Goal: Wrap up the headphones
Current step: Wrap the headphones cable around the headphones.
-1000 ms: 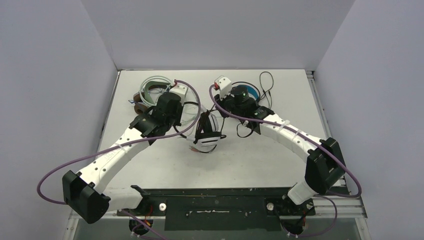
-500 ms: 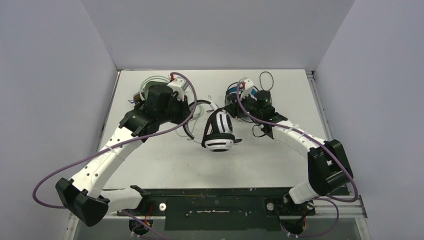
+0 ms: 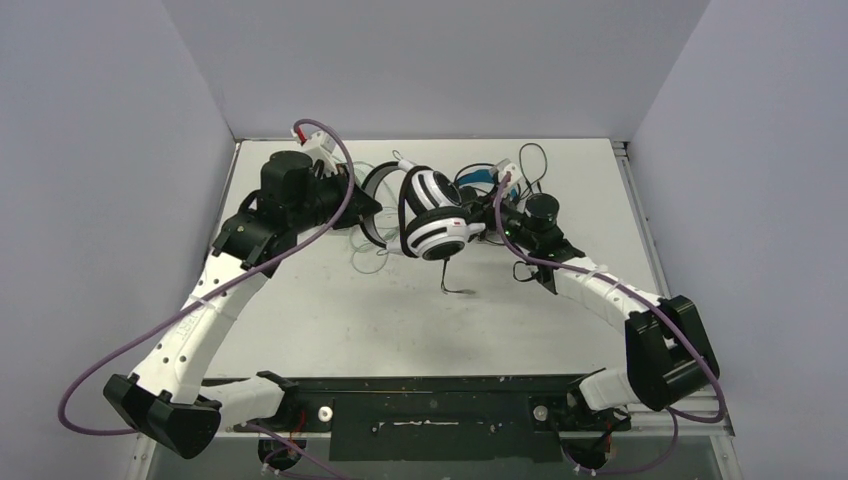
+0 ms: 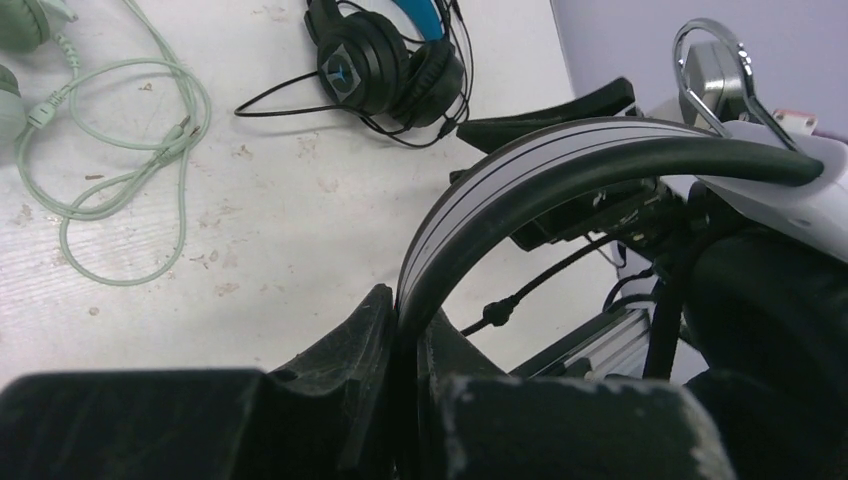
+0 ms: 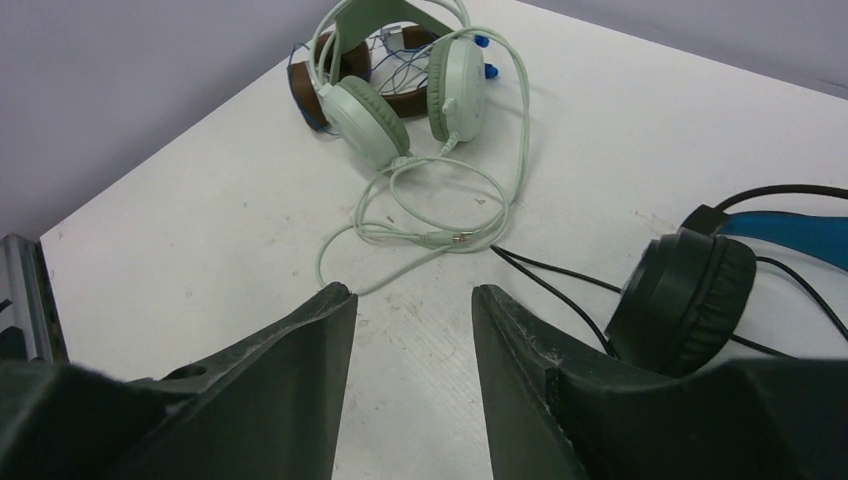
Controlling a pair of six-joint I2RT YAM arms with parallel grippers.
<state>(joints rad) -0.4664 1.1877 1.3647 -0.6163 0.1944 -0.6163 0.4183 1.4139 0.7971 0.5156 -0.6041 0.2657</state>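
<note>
My left fingers [image 4: 365,335] pinch the band of the striped white headset [image 3: 436,212], holding it above the desk [image 3: 330,310]; my right fingers [image 5: 300,345] gape, empty. With 1 grip, it may swing and snag its dangling cord [image 3: 449,280].

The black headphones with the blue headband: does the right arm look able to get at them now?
Probably yes: the right claw is open and empty, and the black headphones lie just beside it, nothing between.
</note>
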